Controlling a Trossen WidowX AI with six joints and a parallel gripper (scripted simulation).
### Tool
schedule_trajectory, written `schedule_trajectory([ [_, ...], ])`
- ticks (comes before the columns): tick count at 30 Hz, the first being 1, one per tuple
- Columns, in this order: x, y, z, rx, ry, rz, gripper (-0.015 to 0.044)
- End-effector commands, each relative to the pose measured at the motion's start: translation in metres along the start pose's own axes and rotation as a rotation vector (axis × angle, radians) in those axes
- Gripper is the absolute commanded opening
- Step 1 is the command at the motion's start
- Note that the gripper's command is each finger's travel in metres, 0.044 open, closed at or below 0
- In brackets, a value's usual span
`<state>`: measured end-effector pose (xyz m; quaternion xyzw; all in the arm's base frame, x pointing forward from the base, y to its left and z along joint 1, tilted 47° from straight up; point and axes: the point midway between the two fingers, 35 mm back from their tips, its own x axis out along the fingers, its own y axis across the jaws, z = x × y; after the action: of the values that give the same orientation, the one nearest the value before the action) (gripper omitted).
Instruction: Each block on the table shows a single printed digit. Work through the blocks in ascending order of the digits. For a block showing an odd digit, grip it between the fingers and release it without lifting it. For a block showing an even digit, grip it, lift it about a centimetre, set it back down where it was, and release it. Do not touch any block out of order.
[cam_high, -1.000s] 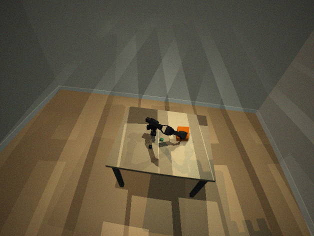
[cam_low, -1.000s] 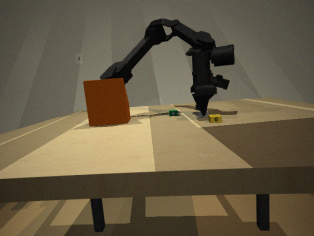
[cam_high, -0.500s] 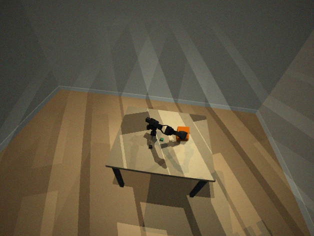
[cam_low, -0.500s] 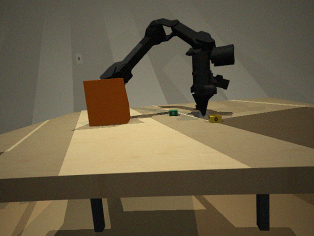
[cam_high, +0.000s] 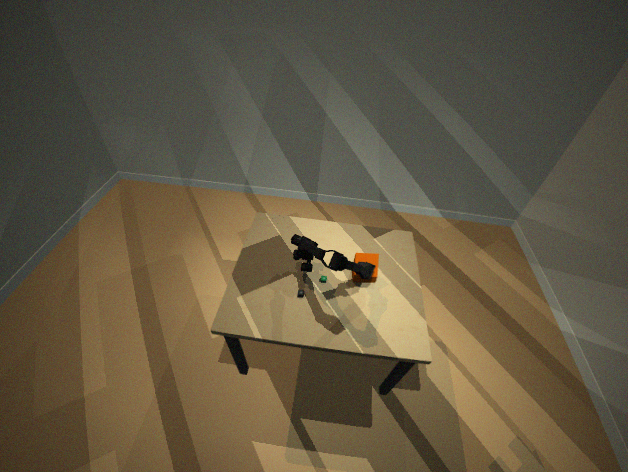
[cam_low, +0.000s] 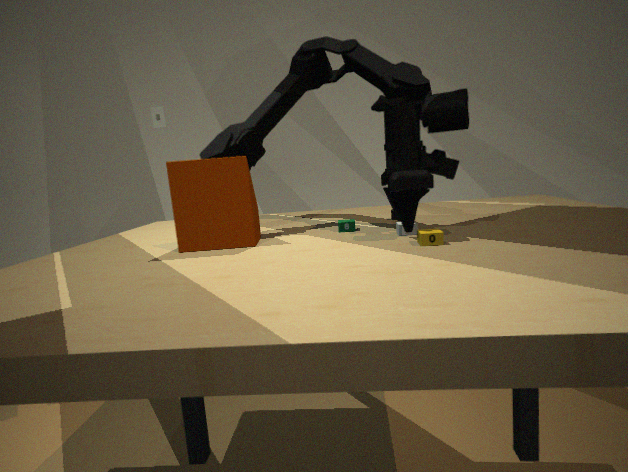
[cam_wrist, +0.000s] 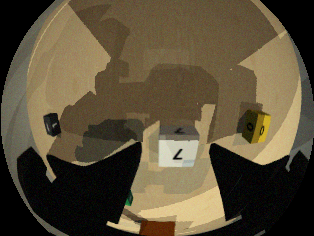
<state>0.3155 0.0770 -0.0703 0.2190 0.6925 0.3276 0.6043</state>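
White cube block printed 7 (cam_wrist: 177, 149) sits between my black gripper's (cam_wrist: 174, 161) released jaws; I risk nudging it or the nearby yellow 0 block (cam_wrist: 256, 126) when retreating.

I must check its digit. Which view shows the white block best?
The wrist view: the white block sits large between the claw's fingers, its 7 readable. The exterior view shows a sliver under the claw; the top view hides it.
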Motion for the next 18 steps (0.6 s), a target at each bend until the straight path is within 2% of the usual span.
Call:
schedule_trajectory([
  [1,0.0,0.0,0.0,0.003,-0.001,0.002,0.04],
  [4,-0.003,0.0,0.0,0.003,-0.001,0.001,0.04],
  [7,-0.033,0.0,0.0,0.003,-0.001,0.0,0.04],
  [10,-0.036,0.0,0.0,0.003,-0.001,0.0,0.04],
  [12,-0.046,-0.001,0.001,0.003,-0.002,-0.002,0.0348],
  [16,-0.106,-0.001,0.001,0.004,-0.001,-0.004,0.0242],
  [18,-0.117,-0.001,0.0,0.004,-0.001,-0.003,0.019],
])
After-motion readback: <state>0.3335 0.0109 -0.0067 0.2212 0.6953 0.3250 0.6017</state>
